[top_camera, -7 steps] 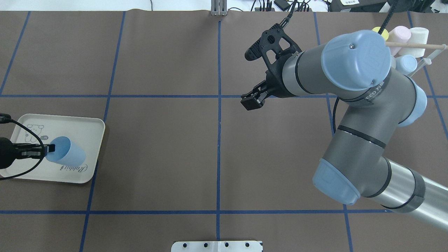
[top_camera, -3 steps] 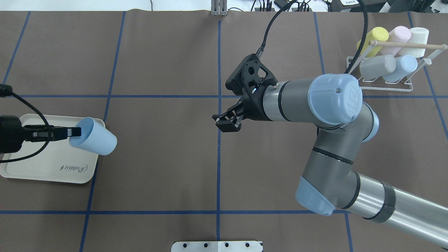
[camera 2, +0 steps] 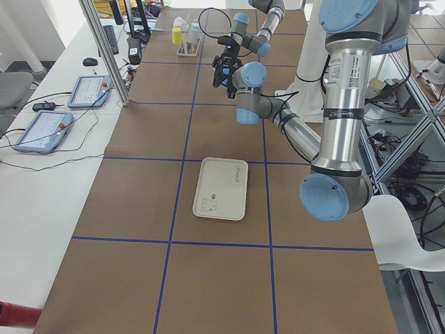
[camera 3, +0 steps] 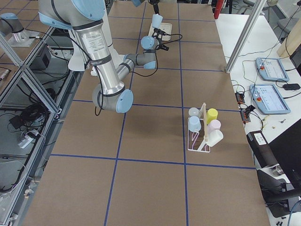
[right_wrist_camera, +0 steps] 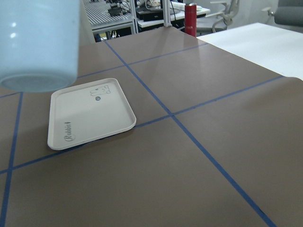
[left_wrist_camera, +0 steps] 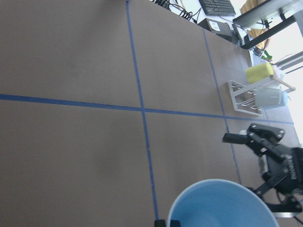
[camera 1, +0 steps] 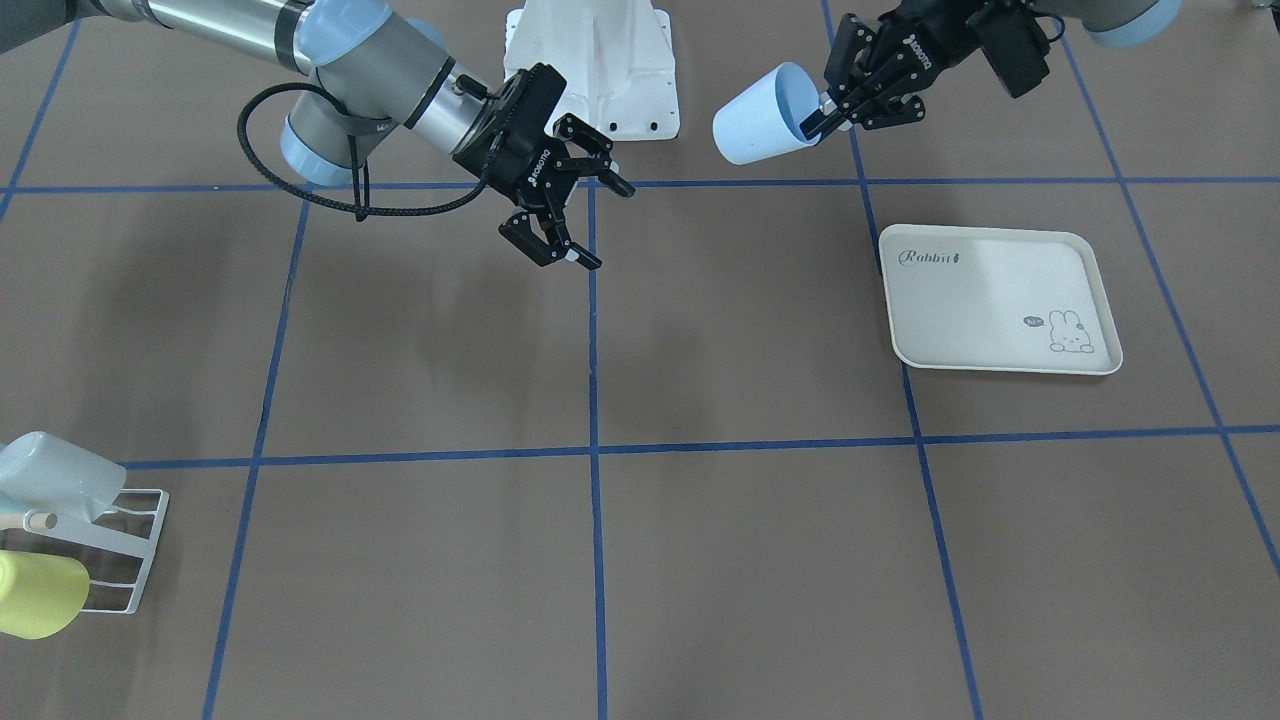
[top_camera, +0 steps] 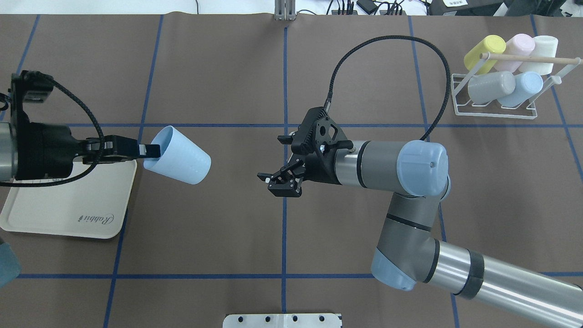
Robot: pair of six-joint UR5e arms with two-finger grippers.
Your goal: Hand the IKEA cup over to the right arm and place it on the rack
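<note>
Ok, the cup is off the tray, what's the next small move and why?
Probably ease the open right claw toward the closed end of the blue cup. The left claw pinches the rim, the base points at the right claw, and a clear gap separates them.

Table (top_camera: 227, 68) (paper-covered, it seems) bears a cream tray (top_camera: 54, 214) and the rack (top_camera: 494, 116).

A brown paper sheet (top_camera: 205, 68) carries blue tape lines (top_camera: 284, 68); far from the right gripper (top_camera: 273, 182) stands a white desk (camera 2: 49, 188) with two tablets (camera 2: 43, 130).
</note>
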